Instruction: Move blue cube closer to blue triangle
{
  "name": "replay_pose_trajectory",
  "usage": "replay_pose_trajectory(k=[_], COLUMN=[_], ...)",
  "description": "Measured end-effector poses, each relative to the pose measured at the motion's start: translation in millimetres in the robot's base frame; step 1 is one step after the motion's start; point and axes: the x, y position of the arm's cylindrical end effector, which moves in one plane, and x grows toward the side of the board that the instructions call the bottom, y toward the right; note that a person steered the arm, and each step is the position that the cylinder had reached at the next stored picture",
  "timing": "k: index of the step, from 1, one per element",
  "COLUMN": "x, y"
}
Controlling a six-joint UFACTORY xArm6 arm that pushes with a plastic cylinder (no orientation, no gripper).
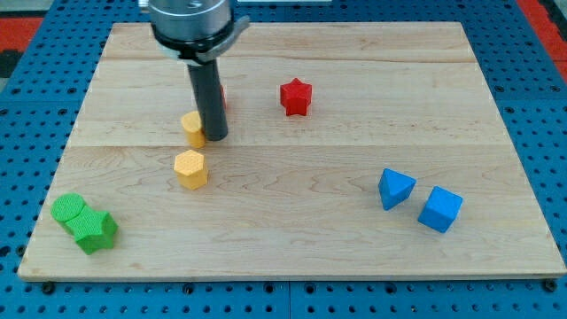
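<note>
Standing: my tip [216, 138] is planted on the board, pressed against the right side of a yellow block [193, 128]; nothing is pinched, it is a bare rod.
Blue cube [440, 209]: far off at 4 o'clock from my tip, low on the view's right.
Blue triangle [395, 188]: just beside the cube, at its 10 o'clock, a narrow gap between them.
Yellow hexagon [190, 168]: close below my tip, at 7 o'clock.
Red star [296, 97]: at 2 o'clock from my tip, standing alone.
Red sliver: shows behind the rod, shape hidden.
Green blocks [83, 223]: two touching, at the view's bottom left.
In the way: open wood between my tip and the blue pair.
Surface: pale wooden board [310, 239] on a blue pegboard [27, 115].
</note>
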Motion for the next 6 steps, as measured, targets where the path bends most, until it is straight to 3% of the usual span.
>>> replay_pose_trajectory(k=[1, 3, 4, 5, 6], x=[-2.2, 8.3, 83.3, 140.1, 134.3], y=[33.9, 297.4, 351.2, 342.1, 292.5])
